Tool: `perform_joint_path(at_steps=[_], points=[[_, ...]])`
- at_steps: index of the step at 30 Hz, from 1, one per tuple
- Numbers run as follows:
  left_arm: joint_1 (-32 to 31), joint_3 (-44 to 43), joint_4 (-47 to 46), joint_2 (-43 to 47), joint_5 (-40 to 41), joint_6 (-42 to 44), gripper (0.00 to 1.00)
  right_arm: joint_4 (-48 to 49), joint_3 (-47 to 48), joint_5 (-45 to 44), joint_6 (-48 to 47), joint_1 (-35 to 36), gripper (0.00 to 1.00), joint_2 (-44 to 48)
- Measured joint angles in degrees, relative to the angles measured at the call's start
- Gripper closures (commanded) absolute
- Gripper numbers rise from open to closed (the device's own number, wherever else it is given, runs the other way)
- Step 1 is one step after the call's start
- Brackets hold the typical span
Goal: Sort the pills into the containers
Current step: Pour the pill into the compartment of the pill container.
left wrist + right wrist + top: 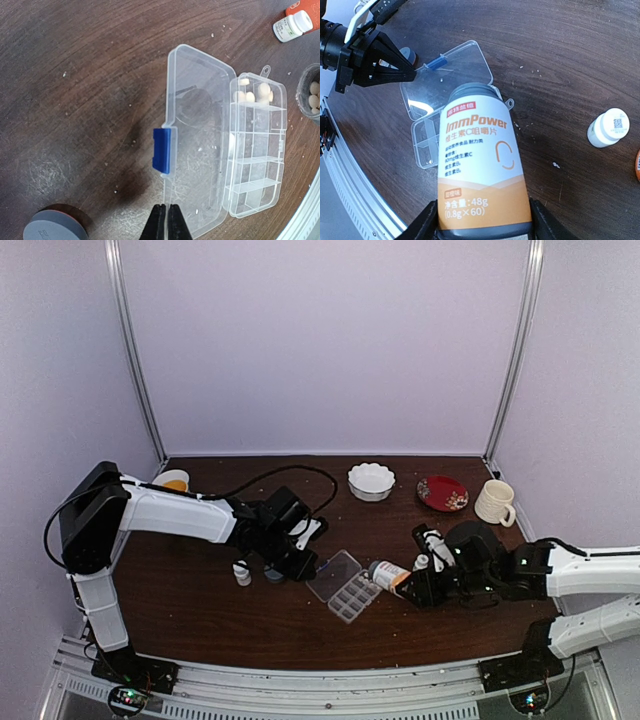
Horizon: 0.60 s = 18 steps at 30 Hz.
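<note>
While pinching the tilted ImmPower bottle [480,150] in the right claw [485,227], just right of the clear organizer box [255,145] lying near-left to far-right, looks best to tip leftward into its far-right end cell holding pills [255,93], with left claw [165,222] pressed together at the lid [200,100] edge.

Left wrist view: the gray cap [52,227] is chopped by the bottom edge. The bottle [301,97] is a sliver of open mouth at the right edge. Something orange-red [302,5] barely pokes into the top right corner, can't tell what. Only the tips of the left gripper [165,220] show. Right wrist view: the bottle covers much of the organizer box [427,137], so the compartments with the pills [255,94] are hidden. The right gripper [482,227] fingers run off the bottom edge. From the top camera the pills are just small white specks.
</note>
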State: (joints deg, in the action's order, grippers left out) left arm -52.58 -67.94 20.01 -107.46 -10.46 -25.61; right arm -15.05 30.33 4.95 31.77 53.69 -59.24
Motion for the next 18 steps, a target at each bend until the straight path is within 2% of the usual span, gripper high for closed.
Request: perform_joint_path(at_steps=[8, 14, 18], points=[[0.0, 0.0, 0.0, 0.0, 0.0, 0.0, 0.95, 0.28, -1.75, 0.42, 0.15, 0.0, 1.0, -1.99], [0.0, 0.0, 0.0, 0.02, 0.35, 0.09, 0.67, 2.34, -3.82, 0.37, -0.04, 0.0, 1.0, 1.86], [0.0, 0.0, 0.04, 0.48, 1.01, -0.13, 0.57, 5.84, -6.6, 0.42, -0.17, 0.0, 1.0, 5.07]])
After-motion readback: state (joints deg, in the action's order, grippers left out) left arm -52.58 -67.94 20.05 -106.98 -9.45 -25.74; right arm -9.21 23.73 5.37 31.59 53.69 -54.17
